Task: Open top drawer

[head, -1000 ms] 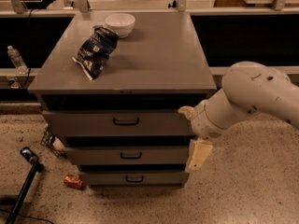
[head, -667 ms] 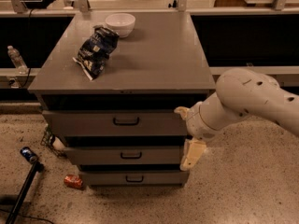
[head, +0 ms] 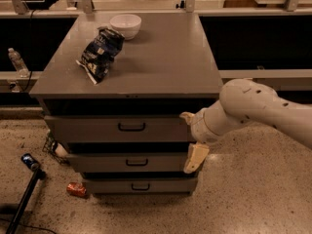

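At the far left we see a water bottle (head: 16,61) standing on a ledge, and below it, on the speckled floor, a blue can (head: 29,161) beside a black pole (head: 22,199) and a crushed red can (head: 76,189) near the cabinet's foot. The gray cabinet (head: 165,62) carries a crumpled dark snack bag (head: 100,52) on the left of its top and a white bowl (head: 125,25) at the back edge, just behind the bag. Under the top, below a dark gap, sits the top drawer (head: 87,129), the widest of three, with its small black loop handle (head: 131,126) at the middle of its flat front. The middle drawer (head: 97,163) and the bottom drawer (head: 112,185) step in narrower beneath it. At the right end of the top drawer's front we find the gripper (head: 187,141), well apart from the handle. Its jaws are spread one above the other: the upper finger (head: 186,115) reaches level with the drawer's top edge, while the lower finger (head: 196,157) hangs before the right end of the middle drawer. The white arm (head: 263,108) comes in from the right edge, rising leftward to its rounded joint, then sloping down, the joint bent toward the cabinet and its wrist level with the top drawer.
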`<state>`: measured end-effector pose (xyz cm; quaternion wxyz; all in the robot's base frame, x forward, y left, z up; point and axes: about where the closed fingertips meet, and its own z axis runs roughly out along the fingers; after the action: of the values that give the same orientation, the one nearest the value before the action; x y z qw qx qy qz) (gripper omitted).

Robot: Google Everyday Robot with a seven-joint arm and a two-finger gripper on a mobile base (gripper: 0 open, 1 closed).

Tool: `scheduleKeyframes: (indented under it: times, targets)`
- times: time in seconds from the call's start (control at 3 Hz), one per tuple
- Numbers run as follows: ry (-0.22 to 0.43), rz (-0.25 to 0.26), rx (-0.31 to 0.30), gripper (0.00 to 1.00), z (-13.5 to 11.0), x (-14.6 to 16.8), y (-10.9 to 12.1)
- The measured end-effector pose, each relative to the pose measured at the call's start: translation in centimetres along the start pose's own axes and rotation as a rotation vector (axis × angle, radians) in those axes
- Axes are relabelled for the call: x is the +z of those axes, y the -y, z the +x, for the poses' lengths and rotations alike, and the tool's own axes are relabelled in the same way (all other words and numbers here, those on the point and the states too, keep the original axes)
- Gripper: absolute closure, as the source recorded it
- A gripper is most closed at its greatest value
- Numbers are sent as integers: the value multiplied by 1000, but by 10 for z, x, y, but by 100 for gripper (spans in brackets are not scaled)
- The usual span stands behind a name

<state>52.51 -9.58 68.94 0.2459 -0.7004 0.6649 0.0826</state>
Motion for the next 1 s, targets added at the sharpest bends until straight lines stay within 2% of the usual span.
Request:
scheduleKeyframes:
  times: [0.33,1.0]
  targets:
    - [29,20,-30,0,-4,11,21]
    - [65,27,-62,0,-10,29,40]
